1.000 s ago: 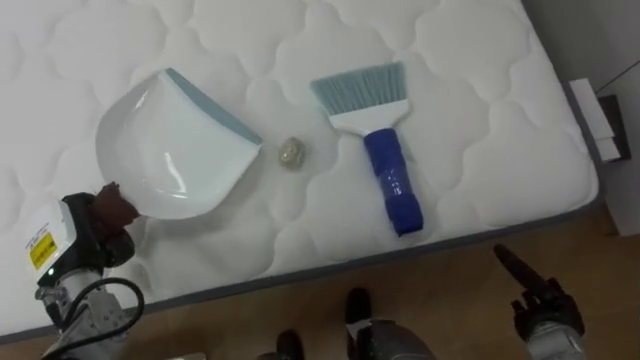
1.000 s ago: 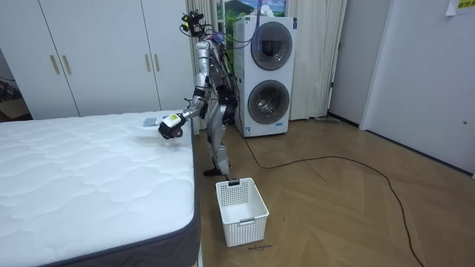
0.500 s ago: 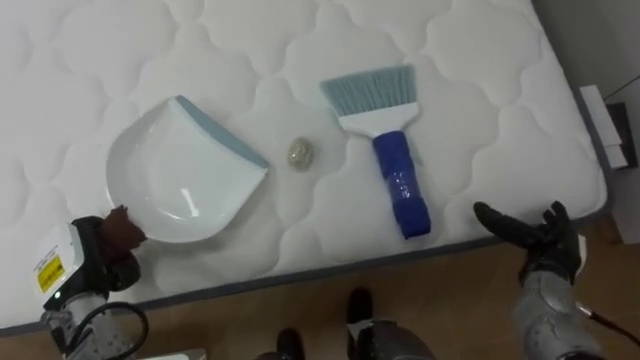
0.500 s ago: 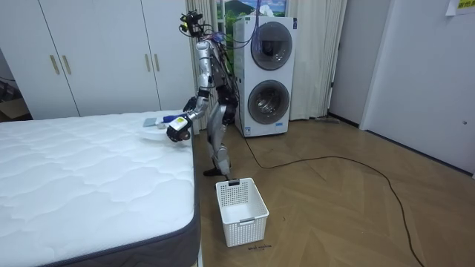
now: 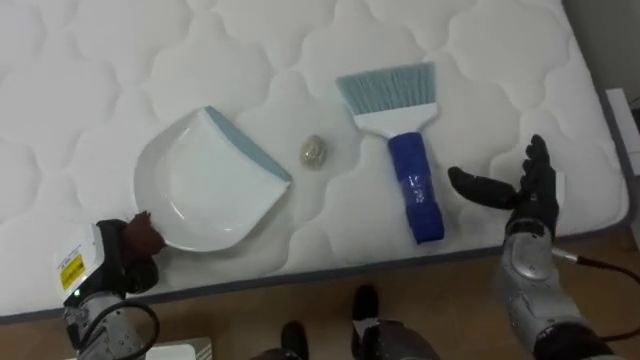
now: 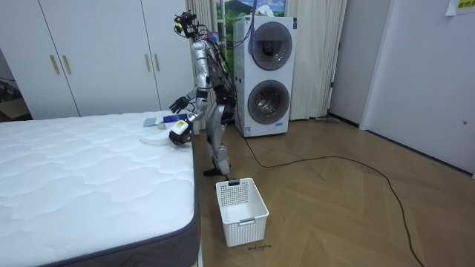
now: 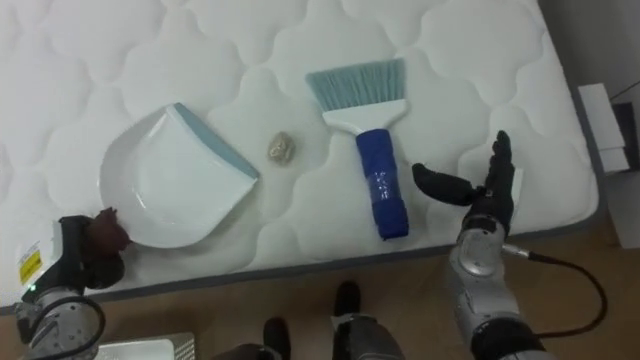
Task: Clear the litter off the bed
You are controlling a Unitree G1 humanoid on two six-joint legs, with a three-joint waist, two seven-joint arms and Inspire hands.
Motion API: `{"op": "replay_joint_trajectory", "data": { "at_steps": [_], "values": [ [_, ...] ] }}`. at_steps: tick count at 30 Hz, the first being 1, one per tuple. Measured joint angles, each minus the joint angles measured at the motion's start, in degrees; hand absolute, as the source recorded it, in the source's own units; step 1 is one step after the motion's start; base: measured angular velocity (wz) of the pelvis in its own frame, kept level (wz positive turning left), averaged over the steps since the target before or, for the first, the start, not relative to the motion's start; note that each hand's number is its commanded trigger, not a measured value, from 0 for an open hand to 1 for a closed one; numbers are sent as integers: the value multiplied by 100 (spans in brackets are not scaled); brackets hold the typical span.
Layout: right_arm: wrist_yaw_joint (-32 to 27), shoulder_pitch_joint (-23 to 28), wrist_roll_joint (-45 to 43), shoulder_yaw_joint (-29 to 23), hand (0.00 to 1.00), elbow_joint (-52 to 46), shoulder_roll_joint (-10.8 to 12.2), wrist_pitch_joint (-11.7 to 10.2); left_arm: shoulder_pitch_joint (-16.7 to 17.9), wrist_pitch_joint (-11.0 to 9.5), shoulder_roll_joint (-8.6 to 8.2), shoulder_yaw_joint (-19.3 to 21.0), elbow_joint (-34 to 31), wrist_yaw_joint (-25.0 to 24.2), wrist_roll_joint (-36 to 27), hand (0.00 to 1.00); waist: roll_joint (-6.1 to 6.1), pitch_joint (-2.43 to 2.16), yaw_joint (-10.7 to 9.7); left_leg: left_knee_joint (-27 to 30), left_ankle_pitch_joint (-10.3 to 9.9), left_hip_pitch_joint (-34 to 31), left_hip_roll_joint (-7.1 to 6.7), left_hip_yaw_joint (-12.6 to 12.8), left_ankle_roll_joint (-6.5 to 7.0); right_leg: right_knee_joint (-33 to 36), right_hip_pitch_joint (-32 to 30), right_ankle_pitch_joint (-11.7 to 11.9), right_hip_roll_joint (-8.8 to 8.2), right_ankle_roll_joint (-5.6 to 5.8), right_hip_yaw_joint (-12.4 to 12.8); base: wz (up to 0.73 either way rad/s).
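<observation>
In the left eye view the right hand (image 5: 522, 195) hovers just right of the brush (image 5: 410, 170), fingers straight and spread, holding nothing. The brush lies on the bed (image 5: 90, 60), long axis running away from the robot, bristles far, blue handle toward the near edge. In the room view the robot stands at the bed's corner. In the right eye view the left hand (image 7: 85, 250) curls round the dustpan (image 7: 170, 185) at its rear; its lip faces a small lump (image 7: 281, 147).

**A:** so what's on the white quilted mattress (image 5: 300, 50)?

**B:** white plastic dustpan (image 5: 205, 190) lying flat on the left. Small crumpled beige wad (image 5: 313, 151) just right of its pale blue lip. Blue-handled brush (image 5: 405, 150) further right, bristles at the far end.
</observation>
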Motion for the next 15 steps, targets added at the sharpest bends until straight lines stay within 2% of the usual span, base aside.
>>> {"op": "replay_joint_trajectory", "data": {
  "at_steps": [3,8,15],
  "values": [
    [-42,-18,-2,138,0,-1,-1,-17,-34,2,-15,-2,-2,-24,-31,100,-1,13,22,-27,0,2,3,-4,0,-11,0,-1,-1,1,-20,1],
    [-90,-64,-20,137,0,-9,-2,-24,-81,6,-46,-1,-107,-115,-73,100,5,129,108,-21,1,-16,2,-5,-1,-24,2,-1,-10,0,-41,0],
    [-191,-80,-4,365,0,-9,-5,-66,-82,10,-48,-14,-162,-187,-137,100,13,132,119,-18,6,-35,0,-5,4,-65,2,0,-16,3,-74,0]
  ]
}}
